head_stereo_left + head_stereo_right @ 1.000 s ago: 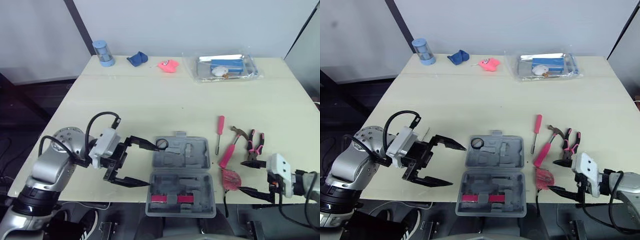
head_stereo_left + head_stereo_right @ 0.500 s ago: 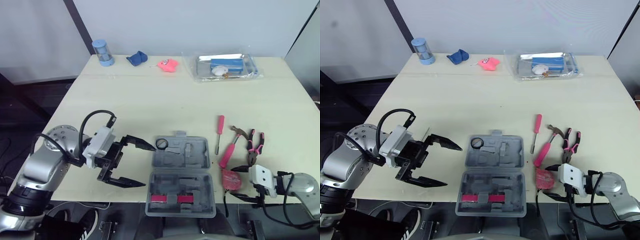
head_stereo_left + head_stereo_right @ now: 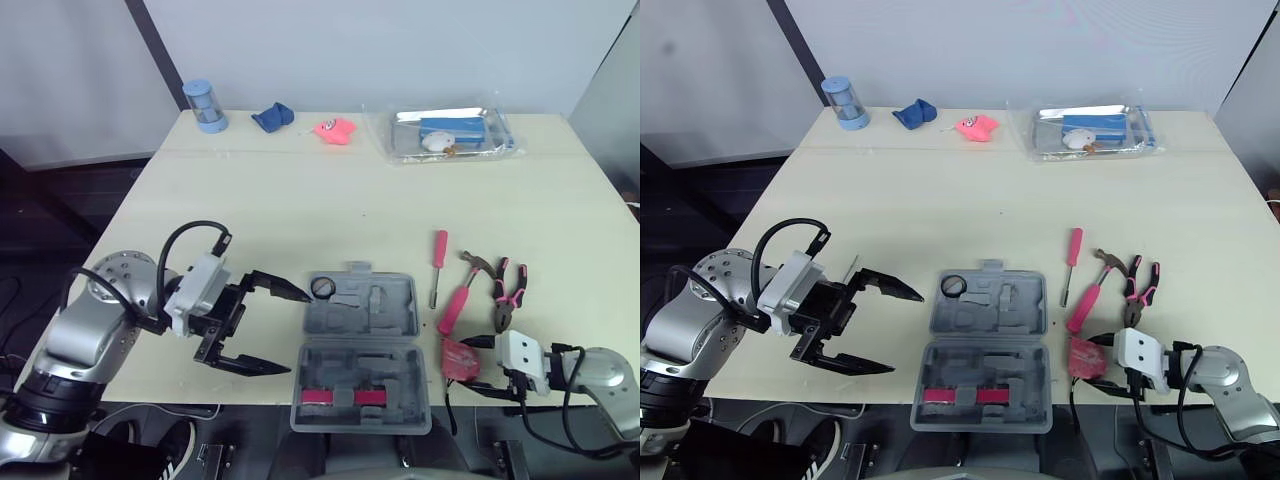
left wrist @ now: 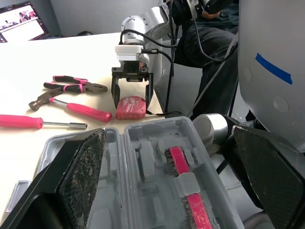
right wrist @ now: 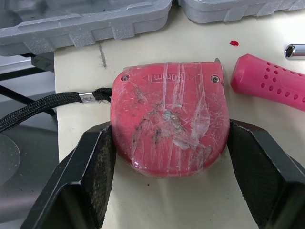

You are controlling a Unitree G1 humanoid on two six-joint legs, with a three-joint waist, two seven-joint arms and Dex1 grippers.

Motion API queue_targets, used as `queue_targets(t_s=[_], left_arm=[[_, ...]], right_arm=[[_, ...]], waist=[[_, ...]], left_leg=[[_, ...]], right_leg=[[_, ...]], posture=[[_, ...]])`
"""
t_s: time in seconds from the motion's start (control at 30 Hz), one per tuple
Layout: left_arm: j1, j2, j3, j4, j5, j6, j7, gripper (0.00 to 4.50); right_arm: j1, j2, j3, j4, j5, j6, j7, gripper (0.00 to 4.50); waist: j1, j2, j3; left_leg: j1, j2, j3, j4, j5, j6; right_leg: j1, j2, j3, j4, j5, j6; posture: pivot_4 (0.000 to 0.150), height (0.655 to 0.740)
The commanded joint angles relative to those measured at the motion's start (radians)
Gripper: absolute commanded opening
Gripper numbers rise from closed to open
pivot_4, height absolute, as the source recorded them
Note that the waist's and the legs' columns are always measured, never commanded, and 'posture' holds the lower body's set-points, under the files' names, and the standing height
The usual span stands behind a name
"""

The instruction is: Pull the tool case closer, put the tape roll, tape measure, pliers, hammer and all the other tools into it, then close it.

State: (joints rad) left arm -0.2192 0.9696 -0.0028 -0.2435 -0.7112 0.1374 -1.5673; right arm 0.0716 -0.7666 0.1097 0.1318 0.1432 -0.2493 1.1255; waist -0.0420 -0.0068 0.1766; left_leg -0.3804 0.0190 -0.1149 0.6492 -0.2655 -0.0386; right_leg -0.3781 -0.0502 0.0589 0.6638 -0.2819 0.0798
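Gripping the red tape measure point(image 5: 169, 129) across its width, your right gripper point(image 4: 132, 107) sits low at the near edge of the table point(image 3: 300, 190), its fingers pressed to either side of the casing, which rests on the tabletop. That flat, sideways hold looks chosen for a short carry left into the open tool case point(image 3: 365, 350), which lies just beside it. Your left gripper point(image 3: 293, 334) hangs with its fingers spread wide beside the case's left wall, apparently kept there to stay out of the drop. A black tape roll point(image 3: 323, 288) already sits in the far half, while the hammer point(image 3: 462, 295), pliers point(image 3: 508, 295) and screwdriver point(image 3: 439, 265) lie outside to the right.
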Motion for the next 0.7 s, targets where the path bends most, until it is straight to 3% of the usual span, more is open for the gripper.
queue_targets(t_s=[0.03, 0.27, 0.47, 0.7], left_arm=[[0.002, -0.002, 0.022, -0.008, -0.014, -0.018, -0.047, 4.5], [0.031, -0.027, 0.054, -0.009, -0.024, -0.006, -0.018, 4.5], [0.103, -0.103, 0.115, -0.019, -0.038, 0.036, 0.109, 4.5], [0.162, -0.124, 0.179, -0.047, -0.028, 0.071, 0.196, 4.5]], right_arm=[[0.021, -0.024, -0.034, -0.028, 0.015, 0.011, -0.003, 2.97], [0.07, -0.161, -0.111, -0.199, 0.093, 0.135, 0.061, 2.97], [-0.121, -0.237, -0.087, -0.405, 0.147, 0.376, 0.081, 2.97], [-0.416, -0.181, 0.106, -0.396, 0.023, 0.533, 0.092, 2.97]], waist=[[0.0, 0.0, 0.0], [0.002, 0.001, 0.0], [-0.011, 0.002, 0.001], [0.002, 0.001, 0.001]], left_leg=[[0.0, 0.0, 0.0, 0.0, 0.0, 0.0], [0.0, 0.0, 0.0, 0.0, 0.0, 0.0], [0.001, 0.001, 0.001, 0.0, 0.0, 0.0], [-0.001, 0.0, 0.001, 0.001, 0.0, 0.0]], right_leg=[[0.0, 0.0, 0.0, 0.0, 0.0, 0.0], [0.0, 0.0, 0.0, 0.0, 0.0, 0.0], [0.0, 0.001, 0.002, 0.001, 0.0, 0.0], [-0.001, 0.0, 0.001, 0.0, 0.0, 0.0]], posture=[[0.15, 0.74], [0.15, 0.74], [0.15, 0.74], [0.15, 0.74]])
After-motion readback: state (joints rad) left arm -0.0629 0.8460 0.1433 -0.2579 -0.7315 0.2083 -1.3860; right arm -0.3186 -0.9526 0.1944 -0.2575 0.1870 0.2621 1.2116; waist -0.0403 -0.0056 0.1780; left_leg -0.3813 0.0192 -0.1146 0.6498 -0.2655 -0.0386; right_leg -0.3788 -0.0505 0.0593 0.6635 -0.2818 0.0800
